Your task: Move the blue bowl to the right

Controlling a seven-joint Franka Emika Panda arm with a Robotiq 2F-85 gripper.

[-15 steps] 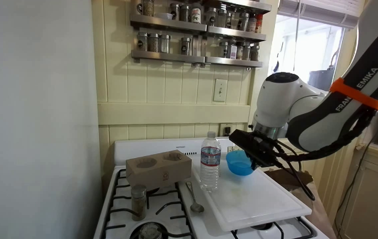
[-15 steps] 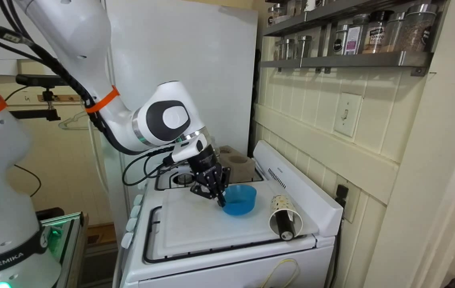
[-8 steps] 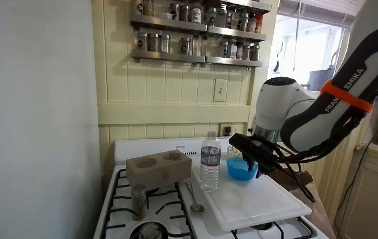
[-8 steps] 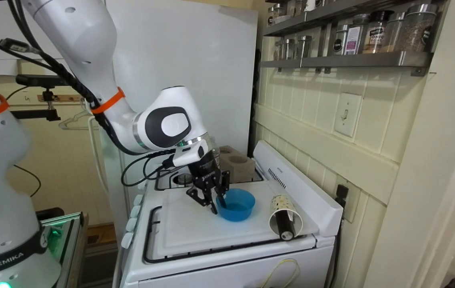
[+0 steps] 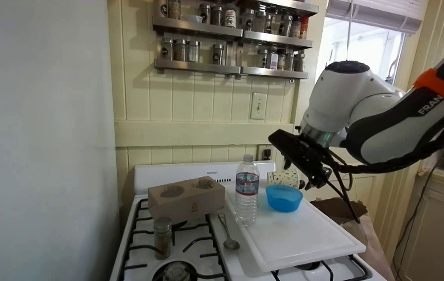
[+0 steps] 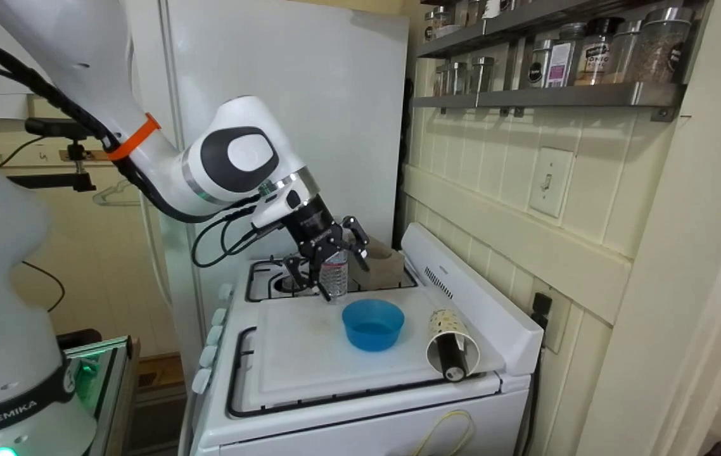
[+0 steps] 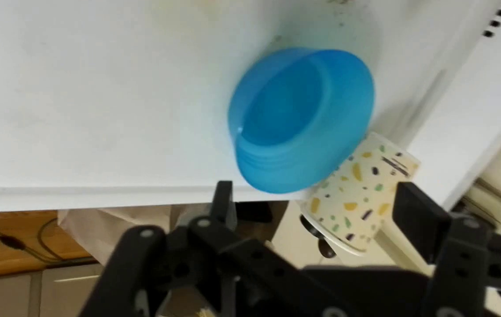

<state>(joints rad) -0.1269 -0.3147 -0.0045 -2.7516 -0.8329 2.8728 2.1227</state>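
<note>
Progress looks nearly complete, as a judgement: the jaws are spread wide, holding nothing, and in an exterior view they hang apart from the blue bowl point(image 6: 373, 326), higher up at its eleven o'clock. The bowl stands upright on the white surface point(image 5: 300, 238), touched by nothing that I can see except what it rests on. In an exterior view it sits at about three o'clock from the water bottle point(image 5: 247, 195), with a gap between the two, and near the surface's edge on its own three o'clock side. The wrist view has the bowl at twelve o'clock from the jaws, its inside looking empty, and the patterned cup point(image 7: 360, 193) at its five o'clock; the overlap of those two there seems one of sight line only. If the move counts as done, what is left is just a clean retreat. Yet wide, unloaded jaws near the bowl would also suit a grasp not yet begun, and no mark shows where the bowl should end, so I cannot be sure that the shift to the right has been made. Should more be wanted, the edge leaves modest room, and a short, gentle push or lift would be the safer choice.
</note>
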